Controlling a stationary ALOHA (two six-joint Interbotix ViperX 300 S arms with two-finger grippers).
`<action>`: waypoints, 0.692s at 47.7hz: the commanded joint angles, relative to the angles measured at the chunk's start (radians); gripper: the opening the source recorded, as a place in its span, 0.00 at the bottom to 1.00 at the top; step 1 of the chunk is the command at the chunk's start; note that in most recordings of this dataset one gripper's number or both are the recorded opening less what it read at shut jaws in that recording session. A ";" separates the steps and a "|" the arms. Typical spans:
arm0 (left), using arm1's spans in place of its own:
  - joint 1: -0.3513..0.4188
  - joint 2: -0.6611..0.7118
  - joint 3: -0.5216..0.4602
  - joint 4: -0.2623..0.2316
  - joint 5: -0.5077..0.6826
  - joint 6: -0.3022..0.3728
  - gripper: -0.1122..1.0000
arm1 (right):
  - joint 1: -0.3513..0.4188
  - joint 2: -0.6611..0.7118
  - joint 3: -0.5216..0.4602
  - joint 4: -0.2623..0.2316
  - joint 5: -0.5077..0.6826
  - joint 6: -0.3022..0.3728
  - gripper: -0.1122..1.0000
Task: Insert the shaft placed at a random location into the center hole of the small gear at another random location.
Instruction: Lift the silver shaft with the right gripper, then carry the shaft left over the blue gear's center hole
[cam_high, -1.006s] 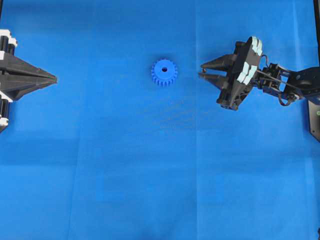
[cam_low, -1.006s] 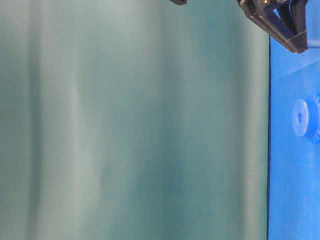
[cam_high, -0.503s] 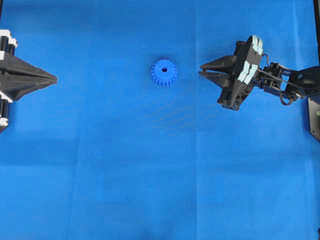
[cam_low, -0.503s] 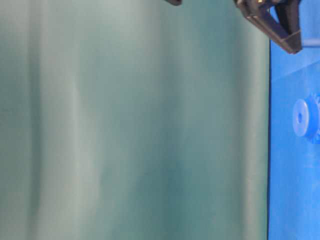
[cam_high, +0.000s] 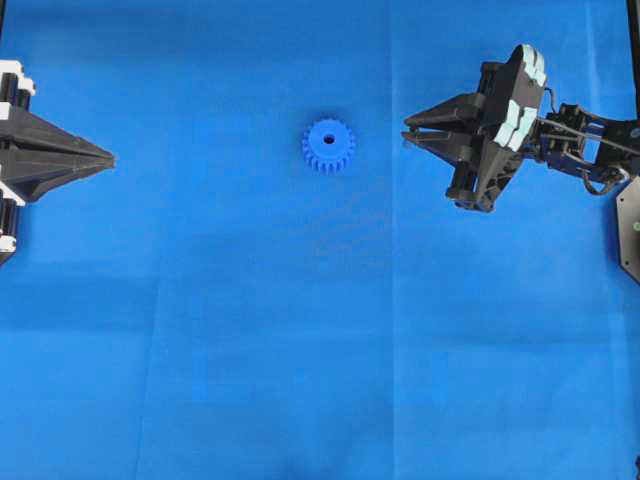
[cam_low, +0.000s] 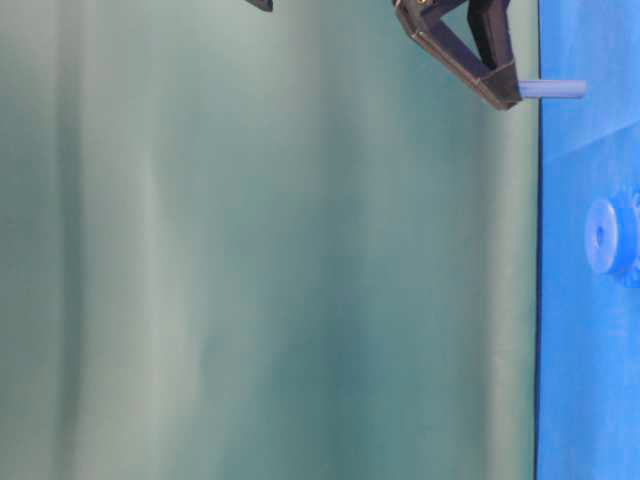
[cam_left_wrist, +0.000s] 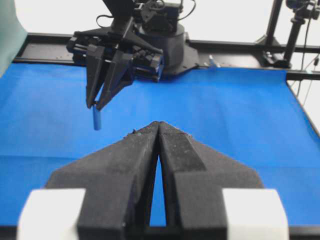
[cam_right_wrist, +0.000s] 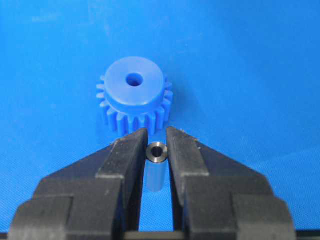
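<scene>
Right claw (cam_high: 408, 137) clamped on the shaft (cam_right_wrist: 156, 153), raised off the desk (cam_high: 300, 350), well clear of every edge. Small gear (cam_high: 328, 146) ahead of its tips across open blue, center hole (cam_right_wrist: 133, 79) facing up. Left claw (cam_high: 108, 158) pinched shut, empty, far opposite. Shaft's hollow end seen only from the right wrist

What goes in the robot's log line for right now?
right gripper: shut on shaft, lifted | gear: on table, hole empty | left gripper: shut, idle
</scene>
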 joint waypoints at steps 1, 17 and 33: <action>-0.002 0.005 -0.008 0.002 -0.005 -0.002 0.10 | -0.002 -0.014 -0.025 -0.003 -0.005 -0.002 0.13; -0.002 0.003 -0.009 0.000 -0.005 -0.002 0.10 | -0.002 0.097 -0.155 -0.005 0.002 -0.008 0.13; -0.002 0.003 -0.008 0.002 0.002 -0.002 0.10 | -0.002 0.225 -0.348 -0.035 0.087 -0.014 0.13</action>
